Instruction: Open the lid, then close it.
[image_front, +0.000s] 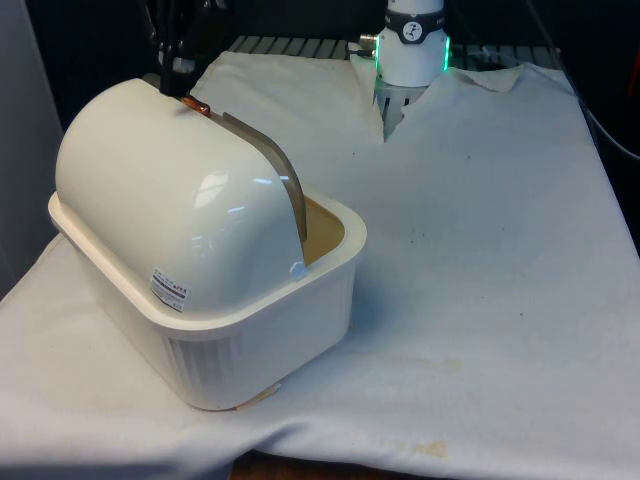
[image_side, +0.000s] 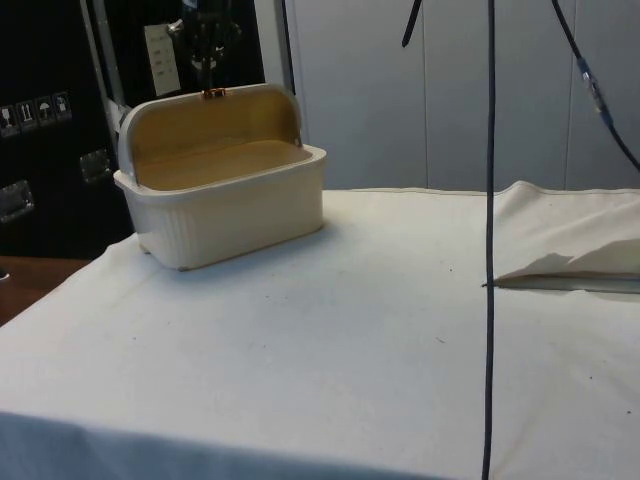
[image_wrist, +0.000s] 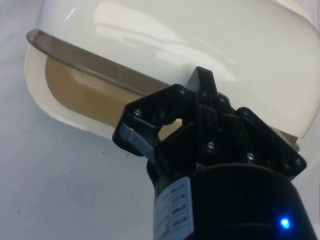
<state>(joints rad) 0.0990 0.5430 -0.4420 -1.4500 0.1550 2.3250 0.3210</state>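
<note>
Bread box (image_front: 215, 300): cream, ribbed base, directly below gripper (image_front: 183, 88), on counter (image_front: 480, 260) w/ white cloth. Lid (image_front: 170, 190): rolled up and back, interior open toward side view. Handle (image_front: 197, 105): copper-coloured, at lid's top edge, touching gripper tips. Gripper: on handle; spread or pinching, can't tell. Dark cable (image_side: 490, 240): hangs well apart from gripper, crossing side view. Box's open side hidden in front view.
</note>
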